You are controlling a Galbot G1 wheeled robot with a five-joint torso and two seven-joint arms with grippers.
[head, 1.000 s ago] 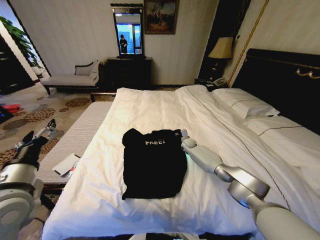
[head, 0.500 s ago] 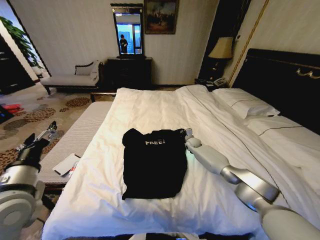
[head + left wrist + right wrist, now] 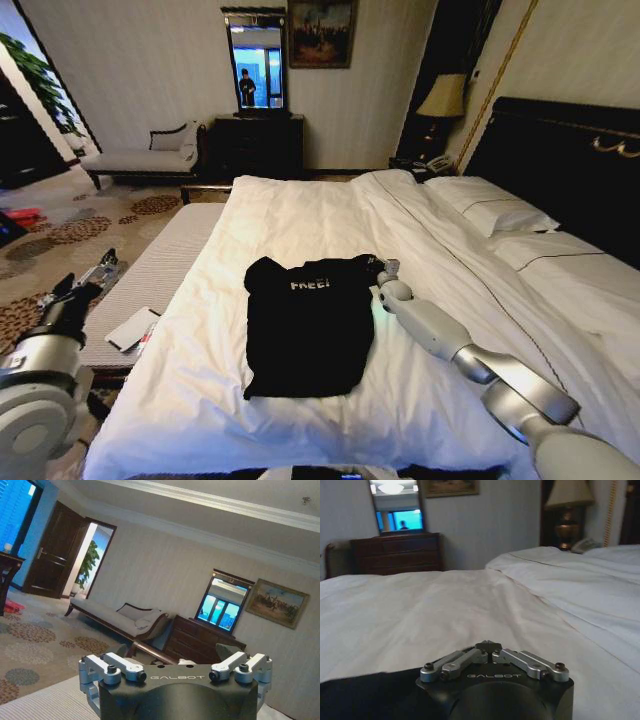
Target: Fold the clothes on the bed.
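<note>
While the white-sheeted bed (image 3: 300, 215) takes up most of the head view, running from its foot at 6 o'clock up to a dark headboard (image 3: 570, 160) at 2 o'clock, its duvet lies smooth apart from soft creases. A grey striped bench (image 3: 150, 275) stands along the bed's side at 9 o'clock, touching the mattress edge. Farther back, at 11 o'clock, a pale chaise longue (image 3: 140, 155) sits beside a dark dresser (image 3: 258, 140) with a mirror above it.

On the duvet, just below the middle of the head view, lies the black T-shirt (image 3: 308, 325), folded into a rough rectangle with its white lettering facing up near the far edge. It rests well clear of the pillows (image 3: 495, 210).

From 5 o'clock the right arm reaches low across the duvet, and the right end effector (image 3: 386, 268) sits at the shirt's far right corner, at its 1 o'clock. In the right wrist view its fingers (image 3: 489, 645) are drawn together to a point just above the sheet, with dark cloth beside the housing; I cannot tell whether any fabric is pinched.

At 8 o'clock the left end effector (image 3: 92, 278) hangs off the bed above the carpet, fingers spread apart.

A flat white device (image 3: 132, 328) lies on the bench.
</note>
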